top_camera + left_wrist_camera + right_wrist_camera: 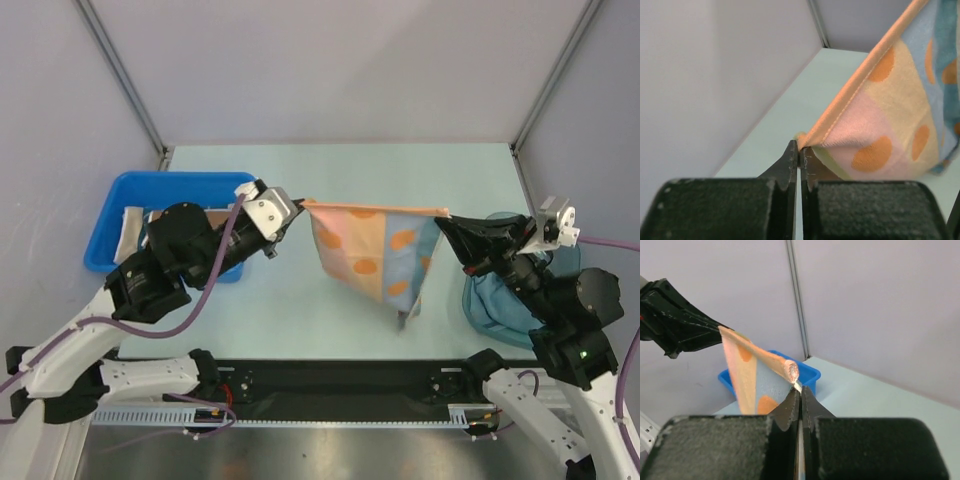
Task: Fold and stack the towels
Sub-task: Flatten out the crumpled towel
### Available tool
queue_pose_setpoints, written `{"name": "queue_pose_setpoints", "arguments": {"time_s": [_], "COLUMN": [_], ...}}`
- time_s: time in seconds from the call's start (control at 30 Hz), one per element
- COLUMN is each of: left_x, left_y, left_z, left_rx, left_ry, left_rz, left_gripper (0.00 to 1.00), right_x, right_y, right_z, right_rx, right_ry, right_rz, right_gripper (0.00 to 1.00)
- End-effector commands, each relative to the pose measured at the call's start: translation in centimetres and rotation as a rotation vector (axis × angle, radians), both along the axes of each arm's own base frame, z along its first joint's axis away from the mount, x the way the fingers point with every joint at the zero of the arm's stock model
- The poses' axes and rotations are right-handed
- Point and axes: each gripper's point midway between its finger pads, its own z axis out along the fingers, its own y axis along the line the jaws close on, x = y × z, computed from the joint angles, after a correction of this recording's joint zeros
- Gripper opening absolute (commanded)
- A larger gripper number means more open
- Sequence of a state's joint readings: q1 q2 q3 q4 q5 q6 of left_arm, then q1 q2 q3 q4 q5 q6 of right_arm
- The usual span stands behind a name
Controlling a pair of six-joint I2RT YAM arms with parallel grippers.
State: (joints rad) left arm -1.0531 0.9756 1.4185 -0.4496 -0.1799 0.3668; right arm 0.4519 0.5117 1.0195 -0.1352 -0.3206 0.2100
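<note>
An orange-dotted towel, with pink, peach and light blue patches, hangs stretched in the air above the table between both grippers. My left gripper is shut on its left top corner, seen close in the left wrist view, with the towel spreading to the right. My right gripper is shut on the right top corner, seen in the right wrist view, where the towel runs left. A teal basin stands under the right arm.
A blue bin stands at the left of the table with folded cloths inside; it also shows in the right wrist view. Grey walls enclose the back and sides. The pale green table extends behind the towel.
</note>
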Motion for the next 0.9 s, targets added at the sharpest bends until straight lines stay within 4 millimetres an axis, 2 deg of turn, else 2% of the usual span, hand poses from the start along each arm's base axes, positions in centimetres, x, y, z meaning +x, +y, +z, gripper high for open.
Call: {"name": "queue_pose_setpoints", "arguments": {"time_s": [0.0, 0.07, 0.13, 0.17, 0.2, 0.23, 0.27, 0.3, 0.33, 0.37, 0.4, 0.43, 0.47, 0.5, 0.53, 0.57, 0.6, 0.63, 0.67, 0.7, 0.73, 0.77, 0.87], "left_x": [0.3, 0.9, 2.1, 3.6, 4.6, 6.6, 7.8, 9.3, 12.1, 13.6, 16.2, 18.1, 19.7, 21.3, 24.3, 25.9, 27.4, 29.2, 31.6, 32.9, 34.4, 36.0, 38.5], "left_y": [0.0, -0.9, -1.0, -1.3, -1.7, -1.2, -1.5, -3.1, -1.9, -1.9, -2.7, -2.3, -2.4, -2.7, -3.3, -3.6, -3.8, -3.2, -3.8, -3.8, -3.6, -4.0, -3.6], "left_z": [0.5, 0.8, 1.6, 0.7, 0.4, -0.2, -0.9, -1.8, -2.5, -3.0, -4.6, -5.2, -5.8, -5.2, -8.4, -9.5, -8.9, -9.8, -13.9, -13.2, -14.6, -16.0, -18.8], "left_rx": [0.067, 0.091, 0.092, 0.146, 0.149, 0.166, 0.170, 0.183, 0.192, 0.225, 0.278, 0.309, 0.346, 0.341, 0.380, 0.390, 0.377, 0.389, 0.447, 0.432, 0.434, 0.432, 0.425], "left_ry": [0.042, 0.042, 0.015, -0.009, -0.020, -0.006, 0.027, 0.064, 0.091, 0.086, 0.091, 0.084, 0.070, 0.063, 0.113, 0.130, 0.114, 0.124, 0.164, 0.144, 0.163, 0.175, 0.199], "left_rz": [0.050, 0.061, 0.114, 0.172, 0.192, 0.232, 0.224, 0.180, 0.229, 0.241, 0.268, 0.300, 0.307, 0.313, 0.303, 0.302, 0.309, 0.330, 0.334, 0.348, 0.348, 0.350, 0.350], "left_gripper": [0.00, 0.00, 0.00, 0.00, 0.00, 0.00, 0.00, 0.00, 0.00, 0.00, 0.00, 0.00, 0.01, 0.00, 0.00, 0.00, 0.00, 0.00, 0.00, 0.00, 0.00, 0.00, 0.00], "right_x": [0.3, 1.1, 2.9, 3.8, 6.2, 7.5, 8.7, 10.1, 12.9, 15.4, 17.1, 20.5, 22.2, 23.9, 26.9, 28.1, 29.9, 31.2, 33.7, 34.8, 35.9, 38.1, 41.2], "right_y": [-1.0, -1.4, -1.4, -1.4, -1.1, -0.9, -0.6, -0.2, 1.0, 0.1, 0.2, 1.0, 0.9, 0.5, 1.4, 1.6, 1.4, 1.5, 1.9, 1.8, 1.8, 2.1, 1.6], "right_z": [2.3, 3.2, 3.3, 3.4, 2.5, 2.2, 2.3, 2.4, 0.8, 0.8, 0.4, -2.0, -1.6, -2.4, -4.9, -4.8, -6.1, -6.8, -9.0, -9.7, -10.5, -12.3, -14.4], "right_rx": [0.074, 0.092, 0.078, 0.070, 0.032, 0.013, 0.004, -0.017, -0.049, -0.040, -0.038, -0.043, -0.031, -0.039, -0.062, -0.051, -0.053, -0.055, -0.071, -0.075, -0.077, -0.088, -0.100], "right_ry": [0.019, 0.005, 0.011, 0.006, 0.025, 0.029, 0.013, 0.000, 0.042, 0.033, 0.044, 0.113, 0.077, 0.079, 0.125, 0.098, 0.119, 0.127, 0.141, 0.135, 0.131, 0.132, 0.131], "right_rz": [-0.049, -0.085, -0.135, -0.159, -0.208, -0.225, -0.242, -0.249, -0.238, -0.271, -0.260, -0.217, -0.220, -0.231, -0.204, -0.188, -0.189, -0.191, -0.184, -0.186, -0.185, -0.174, -0.165], "right_gripper": [0.00, 0.00, 0.00, 0.00, 0.00, 0.00, 0.00, 0.00, 0.00, 0.00, 0.00, 0.00, 0.00, 0.00, 0.00, 0.00, 0.00, 0.00, 0.00, 0.00, 0.00, 0.00, 0.00]}}
